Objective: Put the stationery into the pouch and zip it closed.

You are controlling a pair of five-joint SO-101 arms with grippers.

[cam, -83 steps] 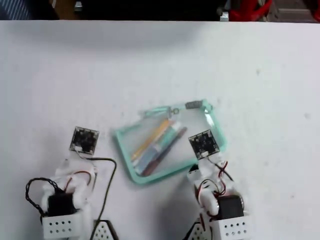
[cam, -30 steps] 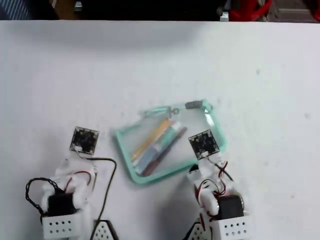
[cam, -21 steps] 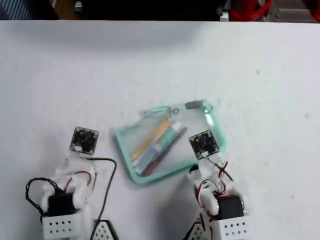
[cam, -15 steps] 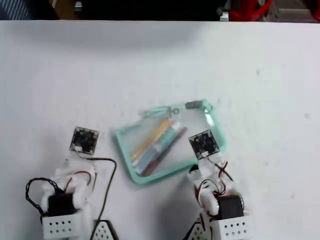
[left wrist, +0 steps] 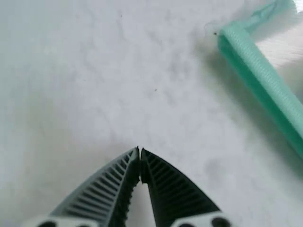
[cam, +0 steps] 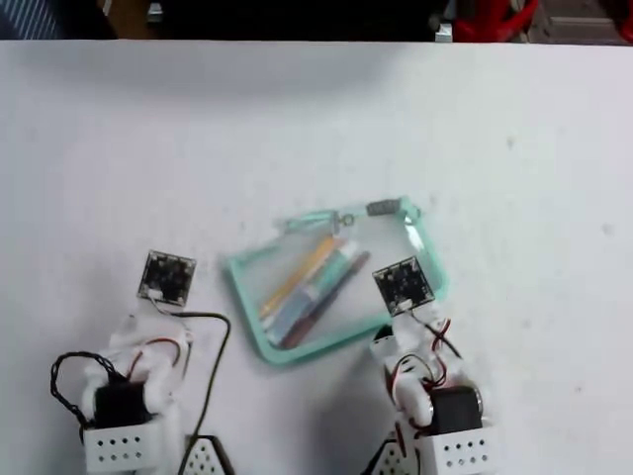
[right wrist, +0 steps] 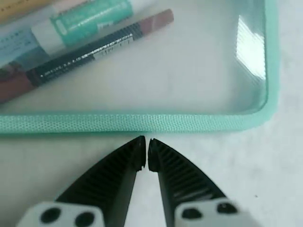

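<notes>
A clear pouch (cam: pixel 336 282) with a mint-green border lies flat on the white table (cam: pixel 316 129), holding several pens and markers (cam: pixel 307 287). Its zipper pull (cam: pixel 344 220) sits along the far edge. My left gripper (left wrist: pixel 139 156) is shut, empty, over bare table beside a green pouch corner (left wrist: pixel 255 66). My right gripper (right wrist: pixel 146 150) is shut, empty, its tips just short of the pouch's green edge (right wrist: pixel 142 122). A dark pen (right wrist: pixel 90 52) and a teal-labelled marker (right wrist: pixel 85 21) lie inside the pouch. From above, the left arm (cam: pixel 148 327) stands left of the pouch, the right arm (cam: pixel 415 327) at its near right corner.
A black cable (cam: pixel 213 346) loops by the left arm's base. The table's far edge (cam: pixel 316 42) meets dark clutter at the back. White surface stretches wide beyond and to either side of the pouch.
</notes>
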